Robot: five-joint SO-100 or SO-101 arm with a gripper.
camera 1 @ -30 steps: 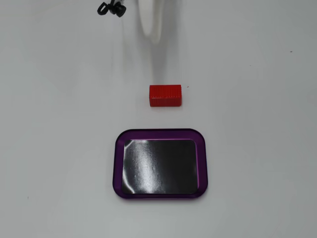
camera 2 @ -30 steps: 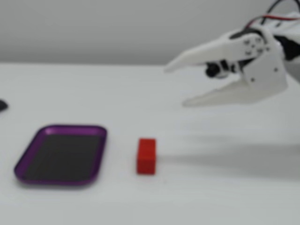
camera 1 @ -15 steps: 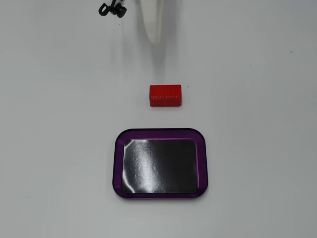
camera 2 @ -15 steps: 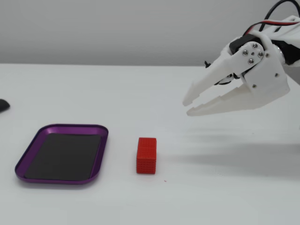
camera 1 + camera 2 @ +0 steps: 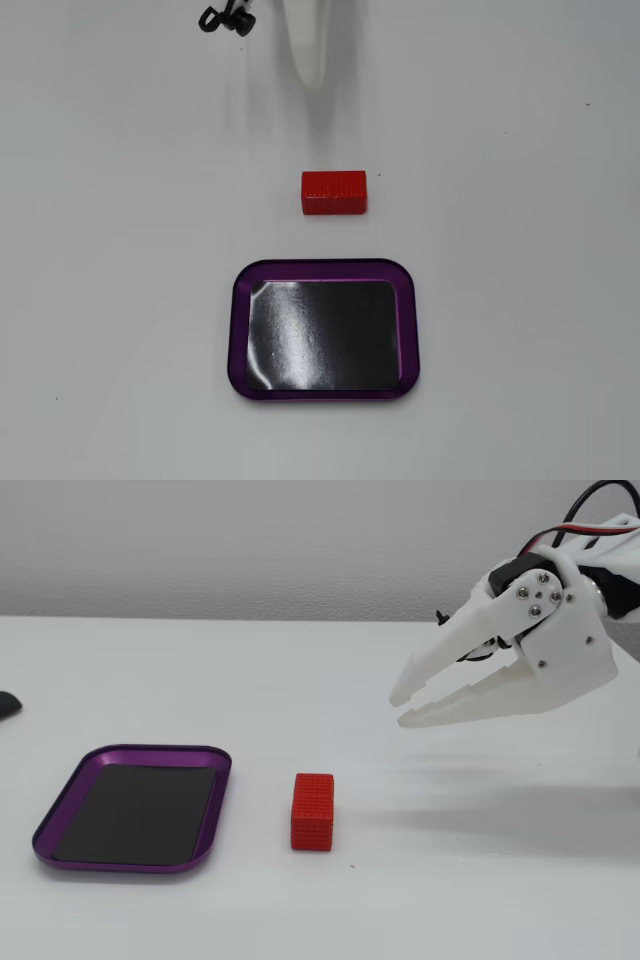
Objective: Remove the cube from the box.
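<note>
One block: we see small red ribbed cube [image 5: 312, 811] on desk, outside purple-rimmed black-floored box [image 5: 134, 818].
End effector [image 5: 402, 706]: narrow gap, empty, aloft.
Risk: a low sweep could nudge it.

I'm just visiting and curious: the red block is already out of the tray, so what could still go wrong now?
Little, probably. The cube stands on the table, apart from the box, and the hand hangs above and to the side, slightly open.
1. If the hand swings low, it could knock the cube toward the box.
2. The cube lies on a long face, so a nudge might slide it.
</note>
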